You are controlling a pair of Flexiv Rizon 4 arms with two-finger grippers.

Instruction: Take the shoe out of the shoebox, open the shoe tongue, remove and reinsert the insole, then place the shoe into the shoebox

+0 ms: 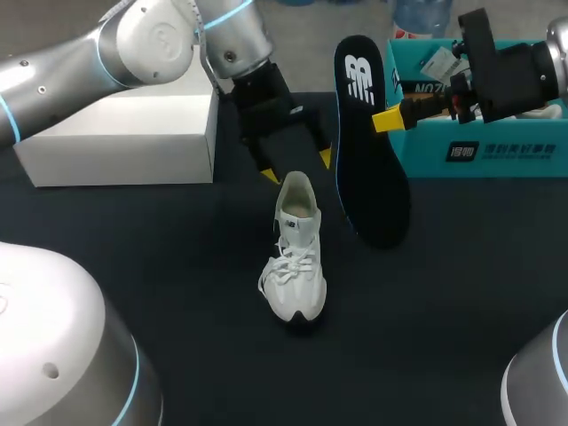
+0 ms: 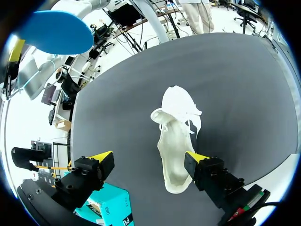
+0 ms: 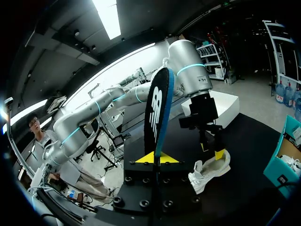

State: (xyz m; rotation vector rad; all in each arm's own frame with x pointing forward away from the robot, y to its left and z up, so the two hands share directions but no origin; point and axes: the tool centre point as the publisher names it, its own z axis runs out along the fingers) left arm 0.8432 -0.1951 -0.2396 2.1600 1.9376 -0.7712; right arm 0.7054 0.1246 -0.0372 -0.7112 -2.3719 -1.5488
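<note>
While the right end effector (image 1: 388, 118) pinches the dark foam insole (image 1: 368, 160) aloft, the white laced sneaker (image 1: 295, 266) stands on the black table (image 1: 177, 266), heel below the spread left end effector (image 2: 148, 157). Reinsertion should go toe-first, tilted steeply, heel braced.

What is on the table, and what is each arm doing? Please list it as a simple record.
shoe: white, standing on the dark table, out of its box
insole: black, blue underneath, out of the shoe, held up in the air
right gripper: shut on the insole's edge
left gripper: open, fingers above the shoe's heel
shoebox: teal, back right
white box: back left
</note>
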